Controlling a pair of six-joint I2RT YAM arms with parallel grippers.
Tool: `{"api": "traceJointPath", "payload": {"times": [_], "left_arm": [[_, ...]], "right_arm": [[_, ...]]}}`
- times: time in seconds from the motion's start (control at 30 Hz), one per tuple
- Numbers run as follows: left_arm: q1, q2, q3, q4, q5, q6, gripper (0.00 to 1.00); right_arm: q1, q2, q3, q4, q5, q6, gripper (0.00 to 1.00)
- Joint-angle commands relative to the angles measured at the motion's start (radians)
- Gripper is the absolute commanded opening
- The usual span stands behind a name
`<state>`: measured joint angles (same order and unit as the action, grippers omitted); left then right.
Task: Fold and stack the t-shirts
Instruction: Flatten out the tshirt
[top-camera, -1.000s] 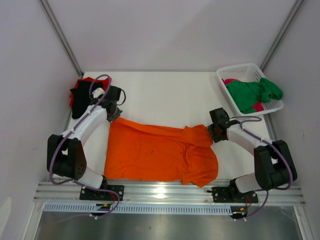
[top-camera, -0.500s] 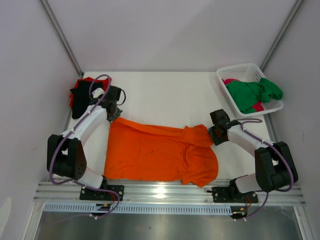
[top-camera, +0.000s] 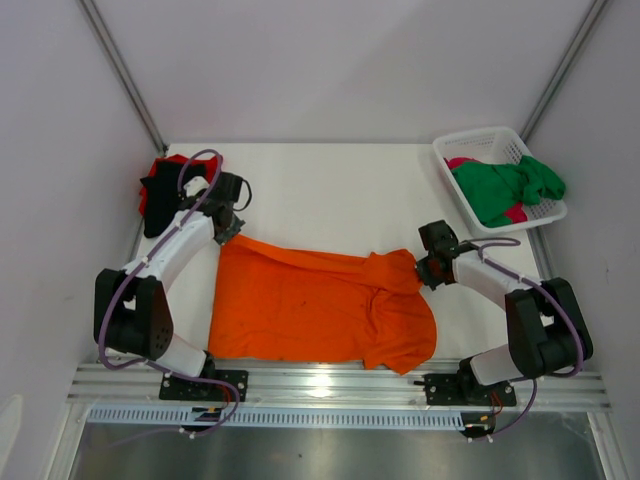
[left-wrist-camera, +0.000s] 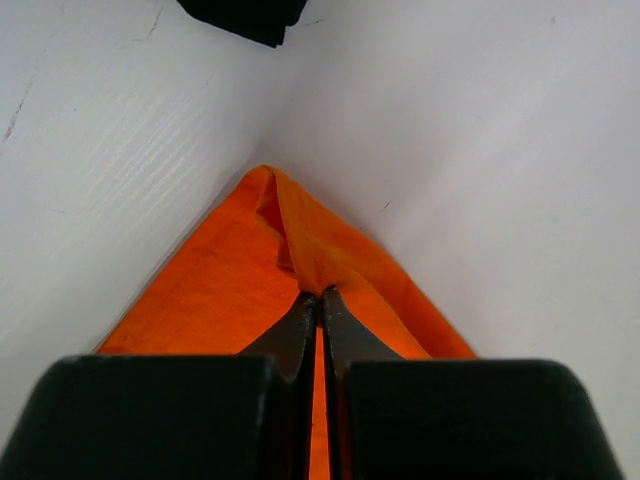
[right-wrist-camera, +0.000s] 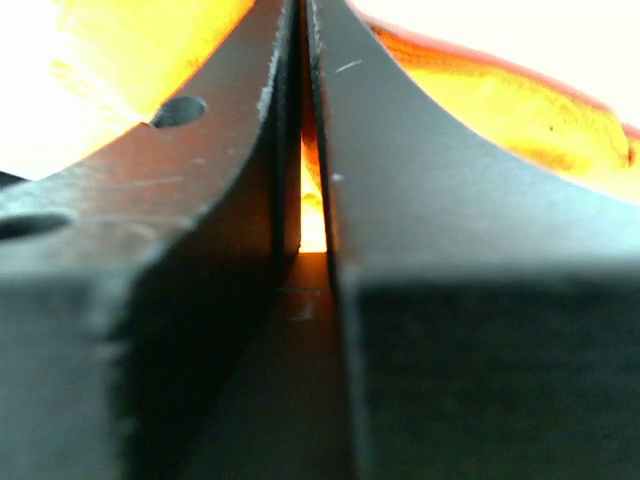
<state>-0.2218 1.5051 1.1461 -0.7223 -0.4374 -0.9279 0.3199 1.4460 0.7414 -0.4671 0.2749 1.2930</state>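
Pinching the orange t-shirt (top-camera: 300, 305) at two places, you are holding it spread on the table (top-camera: 330, 190), to the near left of the white basket (top-camera: 448, 152). Your left gripper (left-wrist-camera: 320, 293) is clamping fully shut on the shirt's far left corner. Your right gripper (top-camera: 424, 268) is squeezing the sleeve edge nearest the basket, jaws almost together, orange cloth showing between them.
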Motion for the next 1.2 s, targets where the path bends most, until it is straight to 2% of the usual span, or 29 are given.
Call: {"api": "traceJointPath", "payload": {"times": [0.0,0.4,0.7,0.9,1.17], "left_arm": [[0.010,-0.034,-0.009,0.004,-0.014,-0.025,0.01],[0.009,-0.003,0.018,0.018,0.058,0.006,0.01],[0.009,0.053,0.125,-0.010,0.150,0.101,0.01],[0.009,0.058,0.179,0.009,0.215,0.166,0.01],[0.009,0.089,0.233,-0.003,0.261,0.189,0.01]], "right_arm": [[-0.004,-0.001,-0.008,0.056,0.000,-0.030,0.01],[0.016,-0.047,-0.004,0.103,0.055,-0.110,0.00],[0.145,-0.119,0.041,0.220,0.294,-0.333,0.00],[0.186,-0.159,0.049,0.278,0.368,-0.441,0.00],[0.264,-0.171,0.064,0.314,0.431,-0.504,0.00]]}}
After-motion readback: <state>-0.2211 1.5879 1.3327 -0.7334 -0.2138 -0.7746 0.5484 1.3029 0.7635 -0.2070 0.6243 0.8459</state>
